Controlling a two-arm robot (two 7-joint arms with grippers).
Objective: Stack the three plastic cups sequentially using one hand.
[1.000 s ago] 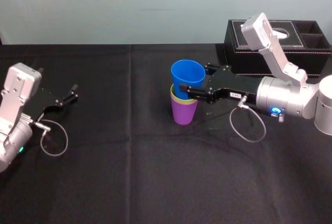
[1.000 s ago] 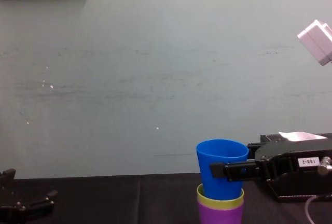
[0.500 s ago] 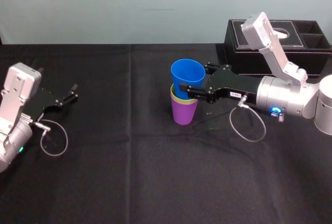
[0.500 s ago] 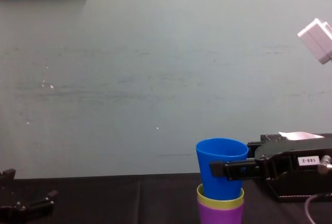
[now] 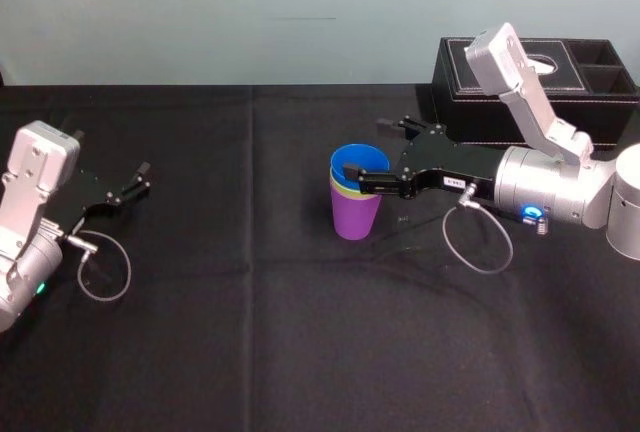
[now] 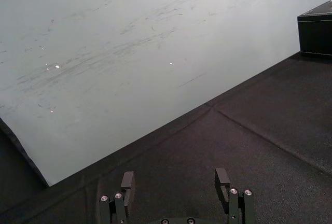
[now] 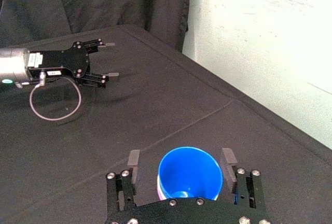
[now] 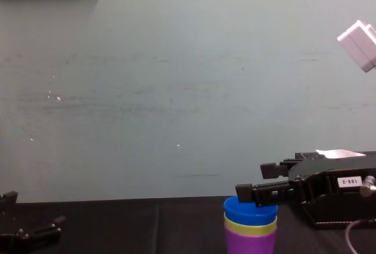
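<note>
Covering the foreground, the black cloth-draped table (image 5: 300, 332) is bare at 6 o'clock. At 9 o'clock the dark left gripper with round screw heads (image 5: 143, 177) sits parked just above the cloth, its fingers apart with nothing between them; the right wrist view shows it (image 7: 111, 59) the same way.

Just past the table's centre, toward 1 o'clock, the three tumblers stand upright as one nest. The purple tapered plastic cup (image 5: 355, 220) is on the cloth, the yellow-green plastic cup (image 5: 338, 190) is inside it, and the blue plastic cup (image 5: 358, 160) sits deepest, with only the rims of the upper two showing.

From 3 o'clock the black flat-jawed right gripper with a white number label (image 5: 366, 147) reaches in level with the blue rim. Its jaws are spread, one on each side of that rim, not clamped.

Beyond, at 2 o'clock, is a black stitched leather tissue box (image 5: 455, 92).
</note>
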